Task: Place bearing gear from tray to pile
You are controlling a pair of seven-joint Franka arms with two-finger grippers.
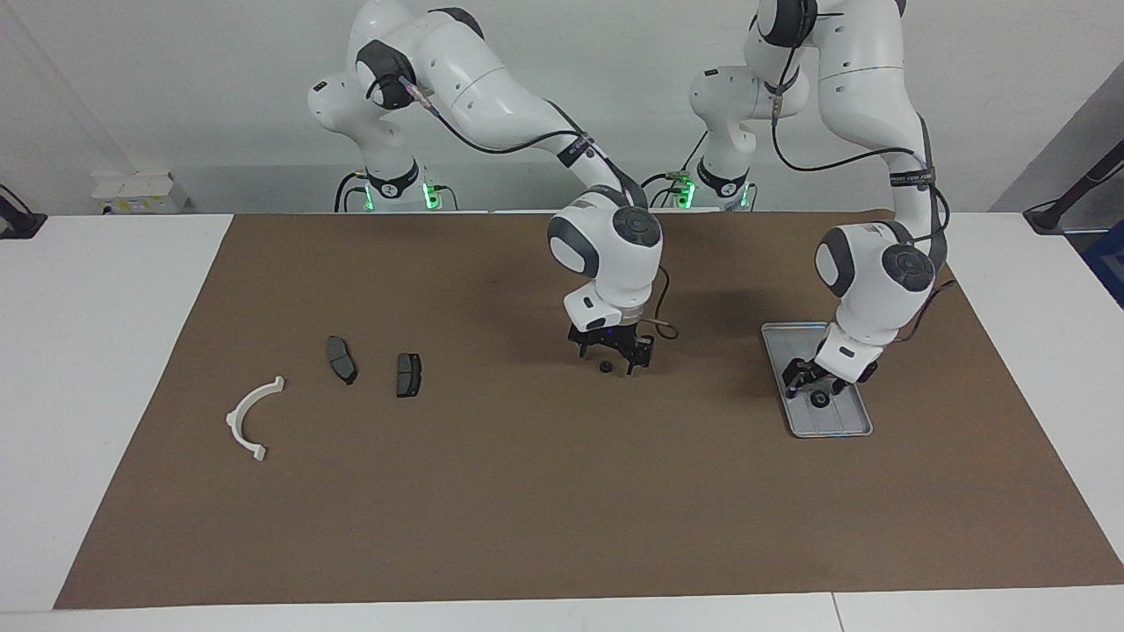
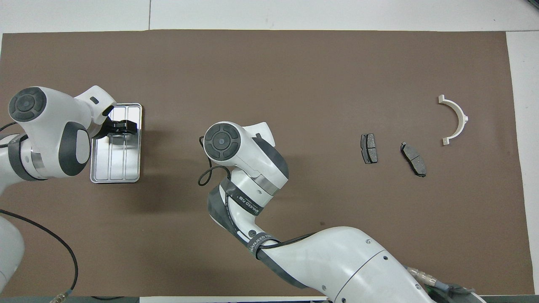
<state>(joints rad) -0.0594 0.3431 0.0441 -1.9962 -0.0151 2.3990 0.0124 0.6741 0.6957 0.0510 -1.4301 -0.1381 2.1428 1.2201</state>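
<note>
Brown matting [image 1: 527, 491] covers most of a white table [image 1: 105, 351], with both robot bases against a pale wall. Toward the left arm's end lies the silver ridged tray [image 1: 852, 426], and the left gripper [image 1: 815, 379] is down inside it with its fingers spread apart; a small dark bearing gear [image 1: 820, 401] rests on the tray floor just beside the fingertips, not held. Near the middle of the mat, the right gripper [image 1: 613, 355] hangs low with its fingers parted around a second small dark gear [image 1: 605, 366], which appears to sit on the mat between them; whether the fingers touch it cannot be told. In the overhead view the right arm's wrist hides this gear. Toward the right arm's end is the pile: two dark grey brake pads [image 1: 342, 359] [image 1: 408, 375] beside each other, well apart from the right gripper, and a white semicircular bracket [image 1: 249, 420] farther from the robots than the pads.
</note>
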